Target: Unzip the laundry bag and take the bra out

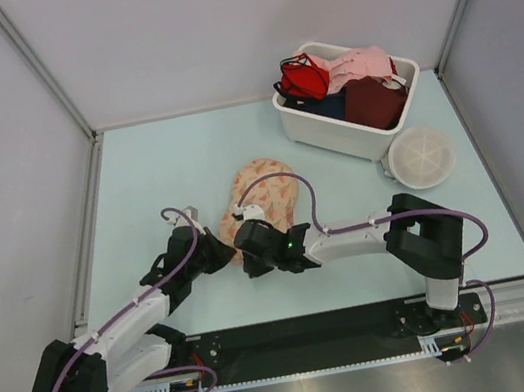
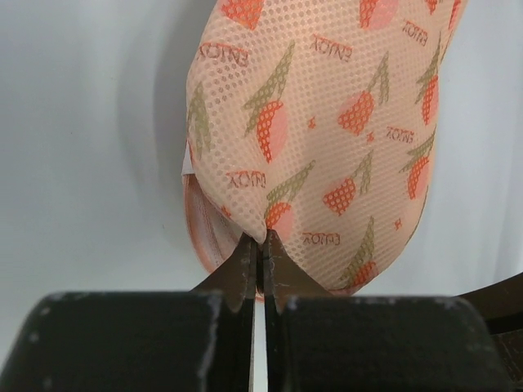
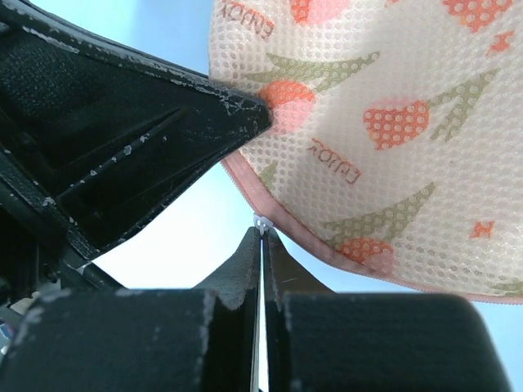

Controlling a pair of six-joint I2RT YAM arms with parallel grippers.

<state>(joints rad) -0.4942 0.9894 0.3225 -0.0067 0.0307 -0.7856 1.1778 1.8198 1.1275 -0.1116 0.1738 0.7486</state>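
The laundry bag [image 1: 267, 193], peach-cream mesh with an orange-red tulip print, lies on the table in front of both arms. My left gripper [image 1: 219, 251] is at its near left end, and in the left wrist view it [image 2: 260, 242] is shut on a pinch of the bag's fabric [image 2: 327, 139]. My right gripper [image 1: 249, 251] is at the bag's near edge, and in the right wrist view it [image 3: 261, 233] is shut on the small white zipper pull [image 3: 261, 221] on the pink zipper band of the bag [image 3: 384, 139]. The white bra is hidden.
A white bin [image 1: 332, 133] at the back right holds a red bra [image 1: 302, 77], a pale pink garment [image 1: 361, 65] and a dark red one [image 1: 374, 100]. A round white mesh disc [image 1: 422, 156] lies in front of the bin. The left gripper's finger [image 3: 155, 139] shows in the right wrist view.
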